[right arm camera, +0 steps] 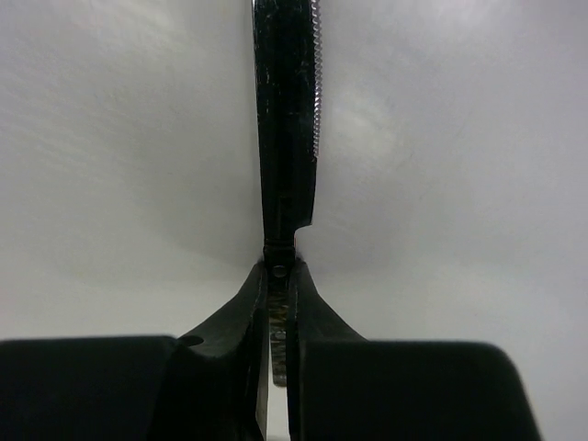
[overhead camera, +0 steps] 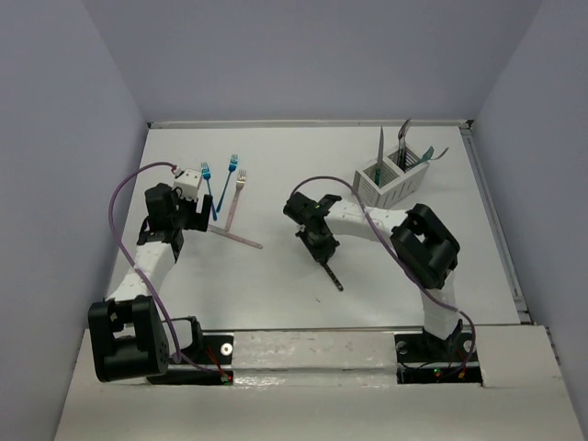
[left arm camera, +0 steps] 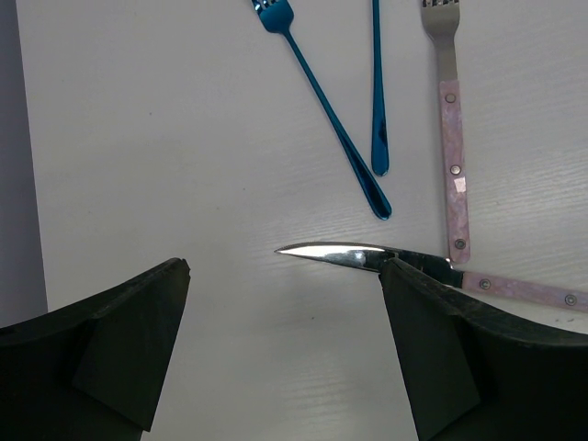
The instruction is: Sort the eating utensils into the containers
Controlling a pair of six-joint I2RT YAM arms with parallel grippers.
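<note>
My left gripper (overhead camera: 200, 219) is open and low over the table, by the blade end of a pink-handled knife (overhead camera: 235, 239). In the left wrist view the gripper (left arm camera: 285, 340) straddles bare table, and the knife's shiny blade (left arm camera: 344, 254) lies just ahead, passing behind my right finger (left arm camera: 432, 349). Two blue forks (left arm camera: 322, 101) (left arm camera: 378, 92) and a pink-handled fork (left arm camera: 452, 138) lie beyond. My right gripper (overhead camera: 319, 241) is shut on a dark knife (overhead camera: 333, 276); its serrated blade (right arm camera: 287, 119) points away from my closed fingers (right arm camera: 317, 331). The white slatted caddy (overhead camera: 390, 184) holds several utensils.
The blue forks (overhead camera: 207, 179) (overhead camera: 231, 175) and pink-handled fork (overhead camera: 239, 193) lie close together at the left. The caddy stands at the back right near the table's raised rim (overhead camera: 487, 193). Grey walls enclose the table.
</note>
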